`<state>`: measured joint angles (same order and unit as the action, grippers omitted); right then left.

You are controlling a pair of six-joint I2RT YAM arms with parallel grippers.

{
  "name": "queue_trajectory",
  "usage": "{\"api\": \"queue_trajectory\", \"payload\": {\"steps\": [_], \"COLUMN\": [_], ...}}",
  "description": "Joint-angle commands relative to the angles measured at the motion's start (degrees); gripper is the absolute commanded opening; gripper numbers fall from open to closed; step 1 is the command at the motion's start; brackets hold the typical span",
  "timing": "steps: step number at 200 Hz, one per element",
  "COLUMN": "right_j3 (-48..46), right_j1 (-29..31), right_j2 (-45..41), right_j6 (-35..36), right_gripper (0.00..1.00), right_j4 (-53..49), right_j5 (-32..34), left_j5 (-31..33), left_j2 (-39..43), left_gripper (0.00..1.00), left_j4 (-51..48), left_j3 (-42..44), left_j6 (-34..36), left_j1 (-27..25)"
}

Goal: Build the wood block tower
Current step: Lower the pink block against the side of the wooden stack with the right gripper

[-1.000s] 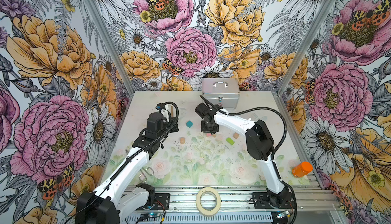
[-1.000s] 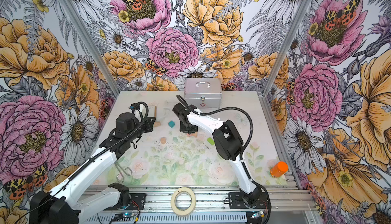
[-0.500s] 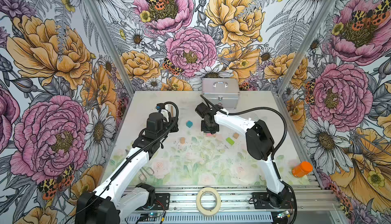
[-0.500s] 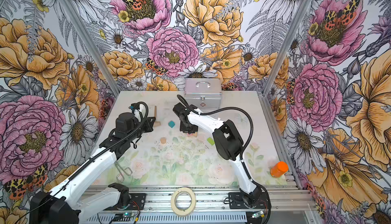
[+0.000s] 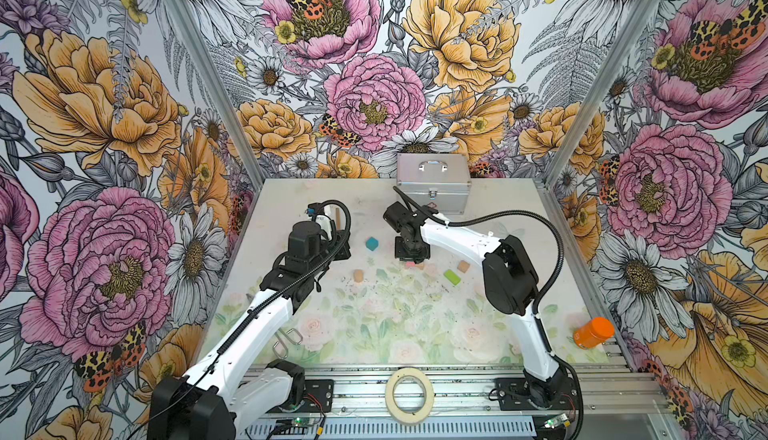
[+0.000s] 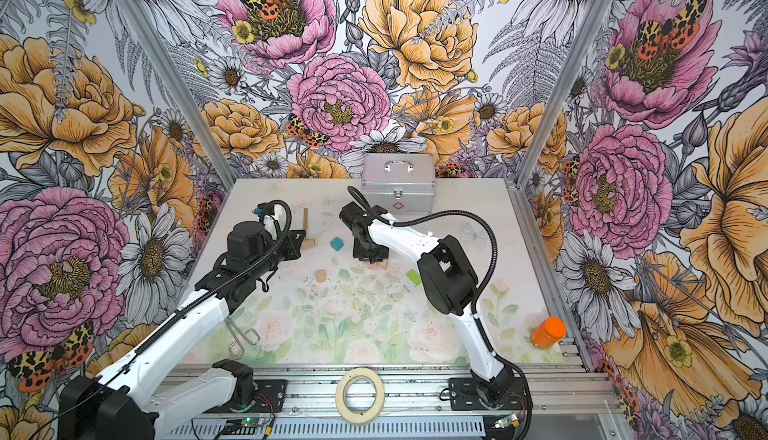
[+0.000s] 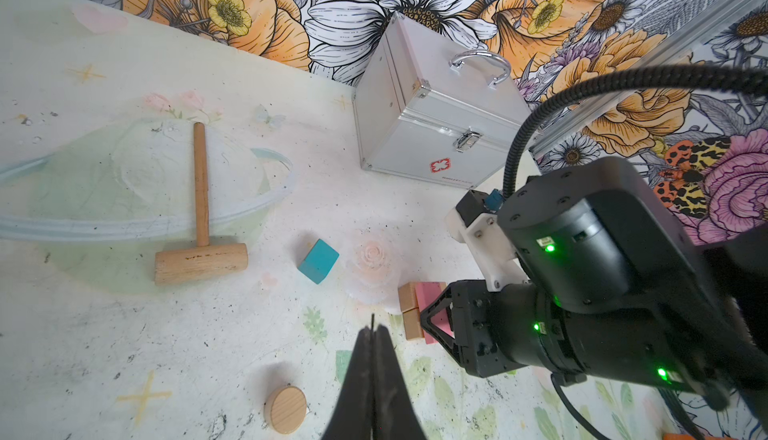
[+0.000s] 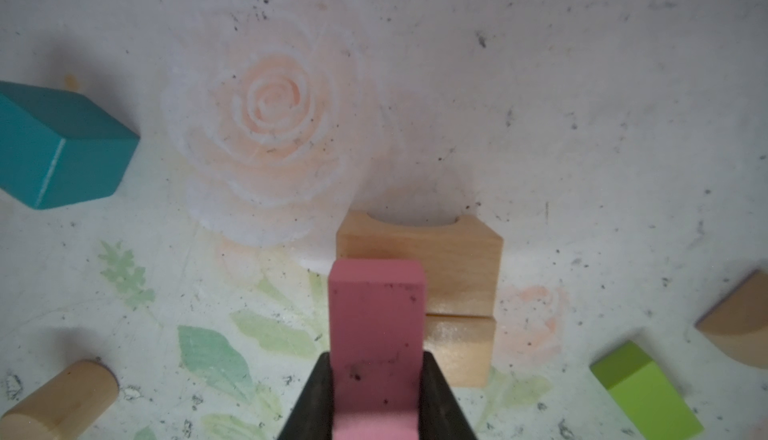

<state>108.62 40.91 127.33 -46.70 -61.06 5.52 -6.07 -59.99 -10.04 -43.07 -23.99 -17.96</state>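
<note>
The left gripper (image 7: 372, 332) hangs above the flower-printed table (image 5: 374, 325), its black fingers pressed together on nothing, as a second ago. Beyond it a plain wooden mallet (image 7: 201, 257) lies flat. Next comes a teal wooden cube (image 5: 372, 243), alone on the table, and nearer the front a short tan wooden cylinder (image 5: 358, 275); neither has moved.

Right of the cube, the right gripper (image 8: 376, 375) points down, clamped on a pink wooden brick (image 8: 376, 313) whose free end sticks out past the fingertips. The brick hangs over one edge of two plain tan wooden blocks (image 8: 455, 275) lying side by side and touching, one with a curved notch. Whether the pink brick rests on them cannot be told. This arm has not visibly shifted either.

Behind that gripper, against the back wall, stands a silver metal case (image 5: 432, 182) with a red cross emblem (image 7: 439, 165) on its front; the print under it is too small to read. Further right lie a lime-green wooden brick (image 5: 451, 277) and a tan wooden block with a rounded side (image 5: 463, 266), near each other and clear of the gripper. Far right, an orange bottle (image 5: 592, 332) lies near the table's front corner.
</note>
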Motion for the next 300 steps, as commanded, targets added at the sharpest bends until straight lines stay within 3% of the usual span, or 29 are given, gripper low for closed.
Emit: {"api": "queue_trajectory", "payload": {"steps": [1, 72, 112, 197, 300], "right_j3": [1.25, 1.16, 1.16, 1.16, 1.44], "right_j1": [-0.26, -0.22, -0.25, -0.27, -0.38], "right_j2": [1.43, 1.57, 1.55, 1.21, 1.18], "right_j6": [-0.28, -0.16, -0.29, -0.37, -0.76], "right_gripper": [0.2, 0.27, 0.39, 0.4, 0.32], "right_j4": [-0.2, -0.2, -0.2, -0.2, -0.24], "right_j5": [-0.32, -0.24, -0.16, 0.08, 0.37], "left_j5": [-1.24, -0.97, -0.95, -0.92, -0.85], "left_j2": [0.0, 0.15, 0.13, 0.22, 0.22], "left_gripper": [0.04, 0.04, 0.04, 0.04, 0.04], "left_j4": [0.59, 0.46, 0.42, 0.46, 0.46], "left_j3": [0.91, 1.05, 1.06, 1.06, 1.22], "left_j6": [0.24, 0.25, 0.35, 0.37, 0.35], "left_j1": [0.62, 0.69, 0.64, 0.65, 0.62]}}
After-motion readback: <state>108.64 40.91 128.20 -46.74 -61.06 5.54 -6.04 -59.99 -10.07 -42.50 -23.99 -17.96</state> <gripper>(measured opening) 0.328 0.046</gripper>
